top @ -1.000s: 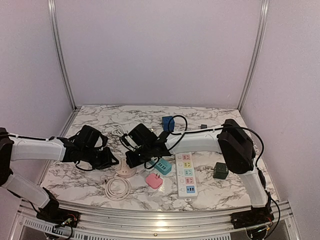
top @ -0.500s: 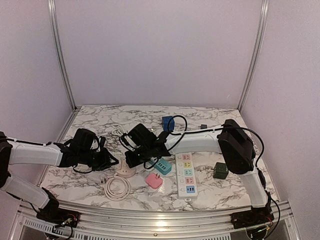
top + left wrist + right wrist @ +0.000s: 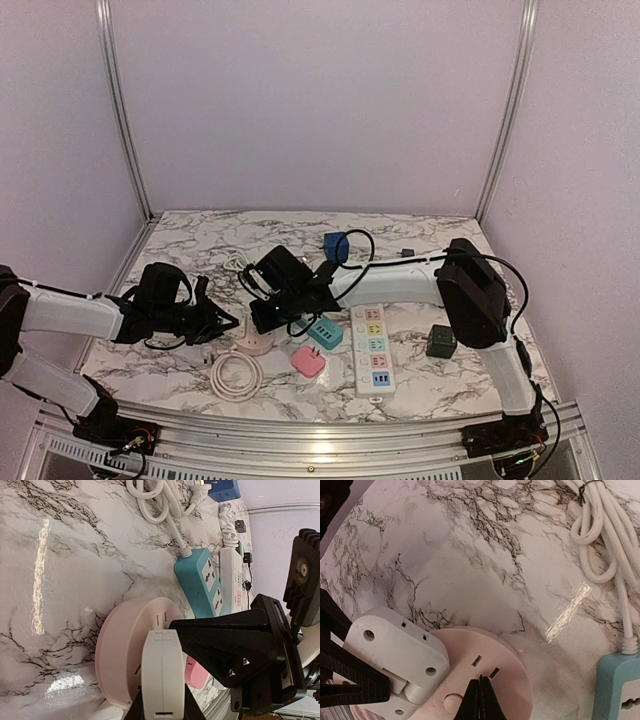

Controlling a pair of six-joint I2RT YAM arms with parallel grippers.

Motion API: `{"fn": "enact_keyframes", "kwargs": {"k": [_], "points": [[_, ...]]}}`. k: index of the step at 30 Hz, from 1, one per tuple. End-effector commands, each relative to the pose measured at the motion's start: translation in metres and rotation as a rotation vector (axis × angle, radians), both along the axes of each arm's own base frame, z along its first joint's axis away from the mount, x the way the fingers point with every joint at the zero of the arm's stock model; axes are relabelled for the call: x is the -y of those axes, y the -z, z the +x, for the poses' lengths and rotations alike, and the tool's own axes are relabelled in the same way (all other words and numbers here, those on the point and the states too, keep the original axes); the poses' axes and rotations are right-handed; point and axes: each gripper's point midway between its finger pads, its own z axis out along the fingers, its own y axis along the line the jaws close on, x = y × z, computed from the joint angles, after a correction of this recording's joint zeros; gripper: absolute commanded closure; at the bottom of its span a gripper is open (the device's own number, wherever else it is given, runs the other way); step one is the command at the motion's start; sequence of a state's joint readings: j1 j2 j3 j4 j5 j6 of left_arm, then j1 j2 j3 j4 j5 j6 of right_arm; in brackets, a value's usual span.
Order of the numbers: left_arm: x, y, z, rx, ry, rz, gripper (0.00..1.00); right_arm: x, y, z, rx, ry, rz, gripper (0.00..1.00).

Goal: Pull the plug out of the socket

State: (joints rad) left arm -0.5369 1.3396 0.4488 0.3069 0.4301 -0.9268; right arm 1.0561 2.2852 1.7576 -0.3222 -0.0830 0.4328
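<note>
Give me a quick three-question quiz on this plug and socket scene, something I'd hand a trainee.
1. True or false: the right pincer is spread wide open around the round pink socket.
2. The left pincer is: A, open and empty; B, shut on the white plug; C, out of every view.
3. What colour is the power strip lying beside that socket in the left wrist view?

Key
1. False: it is shut, with its tips on the socket's face.
2. B.
3. Teal.
</note>
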Motion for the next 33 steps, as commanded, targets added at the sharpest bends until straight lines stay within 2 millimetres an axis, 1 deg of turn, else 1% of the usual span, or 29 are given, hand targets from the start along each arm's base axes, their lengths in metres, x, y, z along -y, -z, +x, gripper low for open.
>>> {"fn": "enact_keyframes", "kwargs": {"k": [1,3,6,10,13,15,18,19,22,26,30,33], "points": [[0.024,-0.064,0.013,0.176,0.079,-0.207,1.0,0.025,0.059,-0.017,-0.076,-0.01,-0.177,0.98],[0.021,-0.062,0.013,0.166,0.067,-0.221,1.0,0.025,0.059,-0.017,-0.069,-0.009,-0.183,0.98],[0.019,-0.065,0.015,0.16,0.053,-0.258,1.0,0.025,0.057,-0.018,-0.064,-0.01,-0.184,0.98],[0.02,-0.064,0.017,0.15,0.055,-0.269,1.0,0.026,0.053,-0.015,-0.042,-0.001,-0.191,0.98],[0.022,-0.063,0.018,0.139,0.057,-0.283,1.0,0.029,0.044,-0.007,-0.016,0.008,-0.192,0.98],[0.023,-0.058,0.019,0.122,0.056,-0.275,1.0,0.03,0.035,-0.002,0.002,0.006,-0.18,0.97],[0.024,-0.049,0.02,0.093,0.057,-0.262,1.0,0.026,0.015,0.0,0.046,-0.017,-0.145,0.9],[0.024,-0.047,0.02,0.083,0.055,-0.259,1.0,0.024,0.006,0.0,0.065,-0.028,-0.124,0.87],[0.025,-0.038,0.021,0.056,0.052,-0.244,1.0,0.02,-0.007,-0.003,0.101,-0.071,-0.078,0.8],[0.025,-0.032,0.022,0.036,0.045,-0.231,1.0,0.02,-0.011,-0.011,0.144,-0.129,-0.071,0.73],[0.024,-0.026,0.022,0.021,0.042,-0.211,1.0,0.02,-0.017,-0.018,0.189,-0.172,-0.062,0.69],[0.024,-0.024,0.022,0.016,0.04,-0.206,1.0,0.016,-0.02,-0.023,0.232,-0.212,-0.07,0.67]]}}
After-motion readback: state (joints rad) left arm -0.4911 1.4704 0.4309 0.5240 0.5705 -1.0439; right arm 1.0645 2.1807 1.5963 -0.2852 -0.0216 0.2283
